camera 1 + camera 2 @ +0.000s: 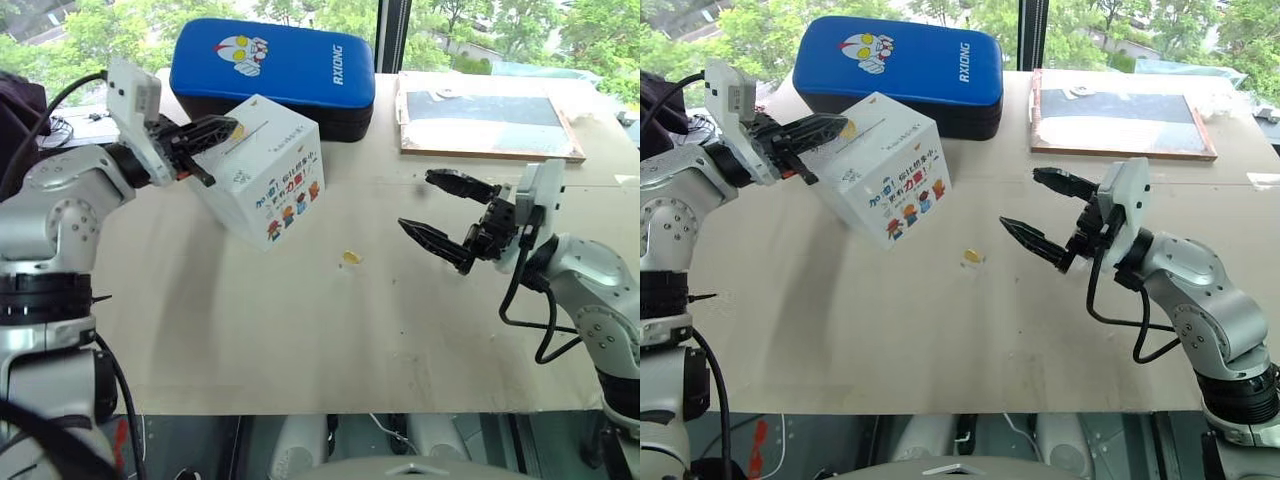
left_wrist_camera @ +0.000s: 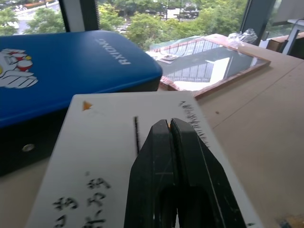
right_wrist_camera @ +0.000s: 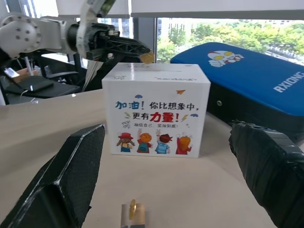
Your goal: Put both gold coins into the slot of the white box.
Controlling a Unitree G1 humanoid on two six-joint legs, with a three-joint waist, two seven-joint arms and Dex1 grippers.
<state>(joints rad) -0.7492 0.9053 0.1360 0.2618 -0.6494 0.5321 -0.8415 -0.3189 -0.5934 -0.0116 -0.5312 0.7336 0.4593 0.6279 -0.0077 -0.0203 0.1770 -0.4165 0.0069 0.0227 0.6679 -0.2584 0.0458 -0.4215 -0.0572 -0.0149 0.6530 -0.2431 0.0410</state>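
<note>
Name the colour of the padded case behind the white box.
Blue, with a cartoon figure; the padded case shows best in the left eye view.

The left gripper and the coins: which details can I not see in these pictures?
- Slot: its near end is hidden behind the left gripper in the left wrist view.
- Coin at the left gripper's tips: partly covered by the shut fingers.
- Second coin: seen edge-on on a clear piece; its face shows only as a small oval from above.

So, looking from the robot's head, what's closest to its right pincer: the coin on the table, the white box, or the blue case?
From the right pincer:
1. Gold coin, on the table, toward the robot's left.
2. White box, further left.
3. Blue case, behind the box, at the table's back.
</note>
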